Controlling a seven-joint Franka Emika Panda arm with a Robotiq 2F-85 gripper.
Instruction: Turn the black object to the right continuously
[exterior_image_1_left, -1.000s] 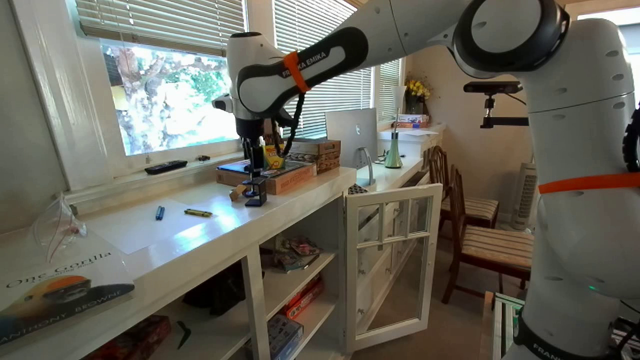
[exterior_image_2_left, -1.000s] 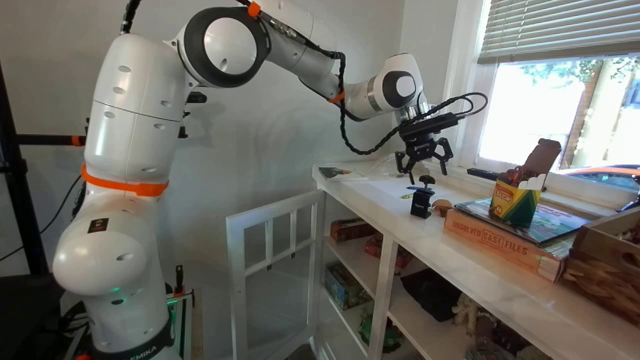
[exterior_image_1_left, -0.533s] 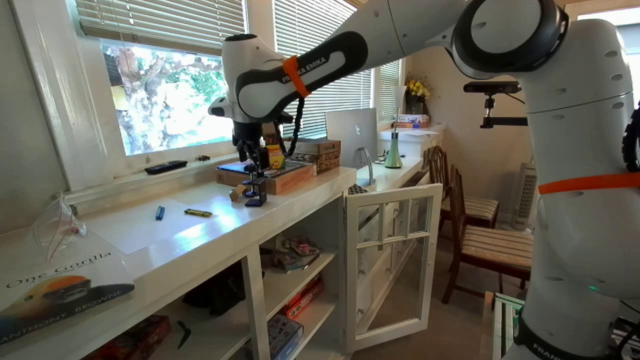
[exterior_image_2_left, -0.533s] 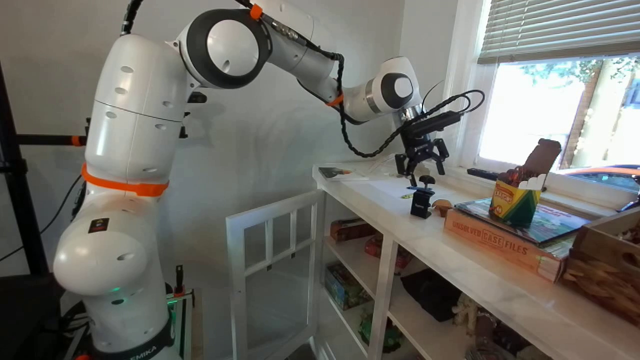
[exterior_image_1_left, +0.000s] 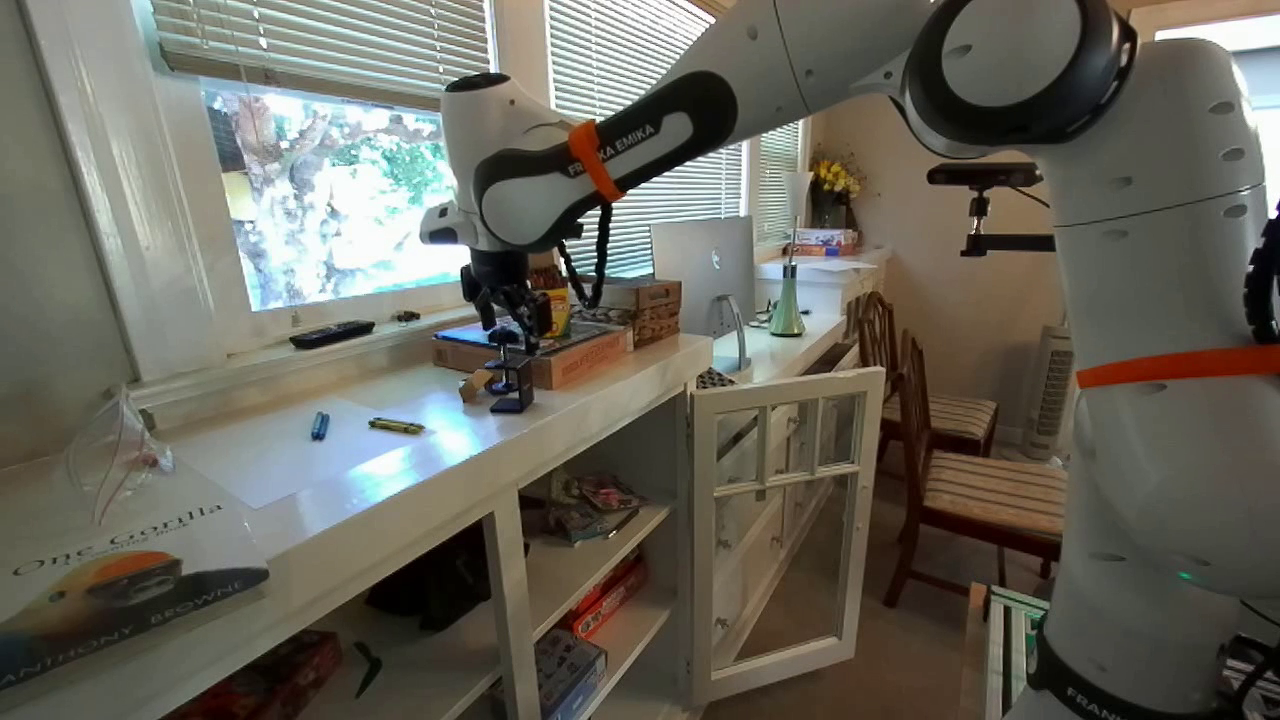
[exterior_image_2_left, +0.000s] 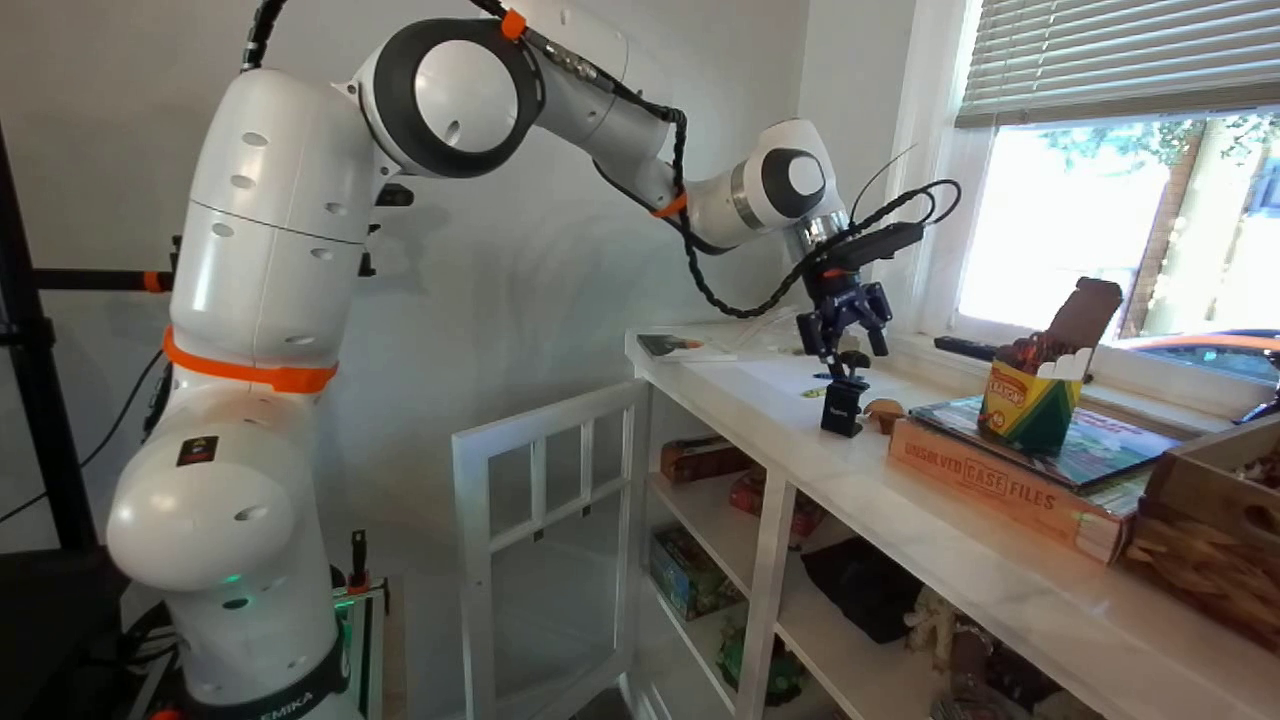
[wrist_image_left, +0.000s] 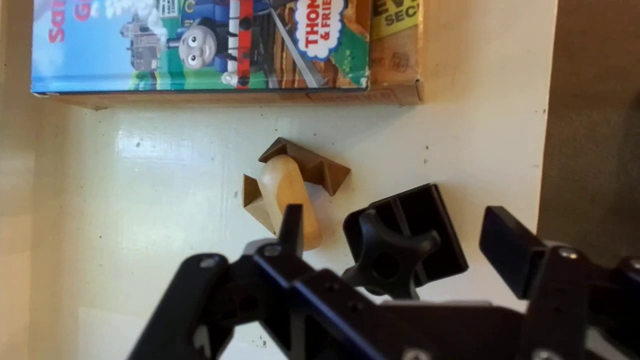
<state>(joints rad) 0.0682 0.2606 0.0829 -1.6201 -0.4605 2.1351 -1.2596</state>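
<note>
A white-framed window (exterior_image_1_left: 340, 200), its pale slatted blind (exterior_image_1_left: 330, 40) partly lowered, looks out on a view washed nearly to white; below it runs a glossy white-painted counter (exterior_image_2_left: 872, 466). In an exterior view a pale book lettered One Gorilla (exterior_image_1_left: 130, 590) is cut off by the edge, and a yellow-and-green cardboard crayon box (exterior_image_1_left: 560, 308) is partly hidden behind the black two-fingered gripper (wrist_image_left: 397, 227). The wrist view crops a glossy blue Thomas & Friends book (wrist_image_left: 200, 55) along the top, and there the gripper covers part of a rounded tan piece (wrist_image_left: 282, 190), which itself overlaps a brown angular piece (wrist_image_left: 312, 162) of unclear material.

The squat black blocky piece (wrist_image_left: 405, 240) stands upright on the counter, near the front edge and just beside the tan and brown pieces. A black lobed knob (wrist_image_left: 386, 264) tops it, one lobe running out of sight behind the gripper; pale marks on the black piece's side are too small to read. The jaws are spread wide to either side of the knob, gripping nothing, with counter showing in the gaps.
</note>
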